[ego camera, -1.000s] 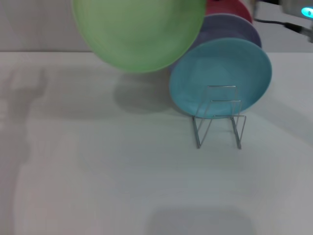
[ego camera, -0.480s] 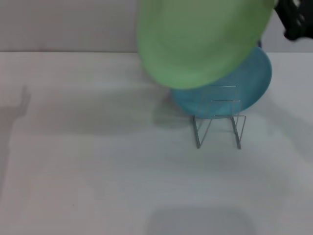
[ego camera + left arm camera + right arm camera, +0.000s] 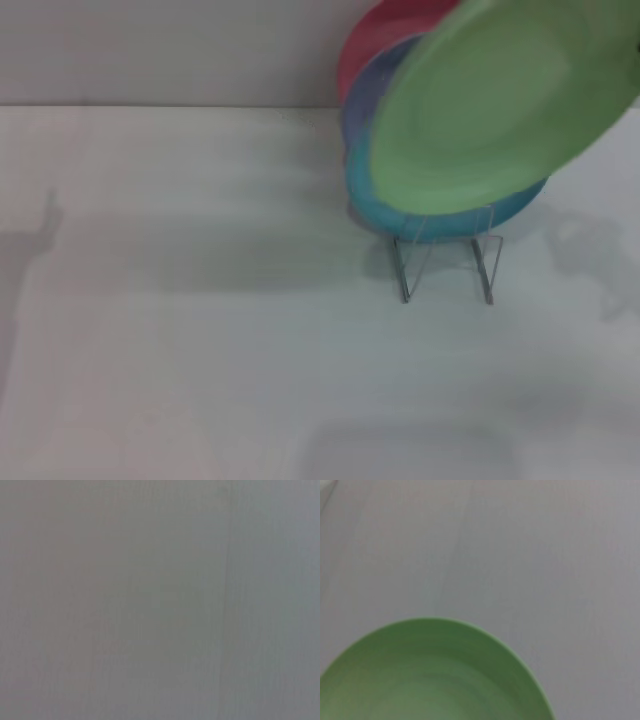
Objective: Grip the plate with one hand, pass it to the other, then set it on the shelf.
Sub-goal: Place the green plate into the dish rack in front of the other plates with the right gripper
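Green plate [image 3: 500, 105] hangs tilted above the wire shelf [image 3: 447, 255], covering the blue plate [image 3: 370, 200]; right wrist view shows only its rim [image 3: 435, 675], left wrist only bare table [image 3: 160, 600]; grippers unseen, right jaws closed on the plate, left open

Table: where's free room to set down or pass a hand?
Free: the table left of the wire shelf and in front of it. Crowded: the shelf, with the green plate held in the air over the turquoise plate and lavender plate.

The light green plate [image 3: 500, 105] looks like smooth, matt plastic with faint concentric rings. The rack [image 3: 447, 262] is thin, shiny silver wire. The surface [image 3: 200, 330] is pale, matt, smooth.
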Action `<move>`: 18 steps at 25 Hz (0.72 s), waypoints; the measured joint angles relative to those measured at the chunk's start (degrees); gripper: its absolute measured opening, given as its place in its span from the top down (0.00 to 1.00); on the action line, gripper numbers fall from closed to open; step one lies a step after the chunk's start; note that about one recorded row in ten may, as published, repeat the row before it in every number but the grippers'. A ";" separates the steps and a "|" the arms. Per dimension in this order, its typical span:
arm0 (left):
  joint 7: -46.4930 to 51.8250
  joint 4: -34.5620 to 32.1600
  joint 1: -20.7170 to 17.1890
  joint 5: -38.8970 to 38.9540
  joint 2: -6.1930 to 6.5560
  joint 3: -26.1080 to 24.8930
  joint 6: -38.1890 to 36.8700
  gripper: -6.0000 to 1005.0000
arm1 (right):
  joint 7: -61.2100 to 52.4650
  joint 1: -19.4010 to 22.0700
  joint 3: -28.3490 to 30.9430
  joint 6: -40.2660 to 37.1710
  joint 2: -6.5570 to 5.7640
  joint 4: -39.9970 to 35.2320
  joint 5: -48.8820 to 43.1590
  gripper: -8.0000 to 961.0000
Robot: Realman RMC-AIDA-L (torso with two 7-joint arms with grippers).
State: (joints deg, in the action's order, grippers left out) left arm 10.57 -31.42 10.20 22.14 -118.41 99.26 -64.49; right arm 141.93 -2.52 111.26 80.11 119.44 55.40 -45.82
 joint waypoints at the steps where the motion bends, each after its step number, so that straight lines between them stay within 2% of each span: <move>1: 0.50 0.49 0.01 0.00 0.02 0.01 -0.11 0.20 | 1.83 0.02 0.56 0.90 0.04 -1.04 0.28 0.96; 18: 2.83 3.79 1.36 -0.15 0.20 1.52 0.42 0.20 | 18.37 -2.87 3.88 5.91 -0.11 -9.79 0.64 0.94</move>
State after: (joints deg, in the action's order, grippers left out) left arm 13.40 -27.63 11.56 21.99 -118.21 100.79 -64.07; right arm 160.30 -5.38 115.14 86.02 119.33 45.62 -45.18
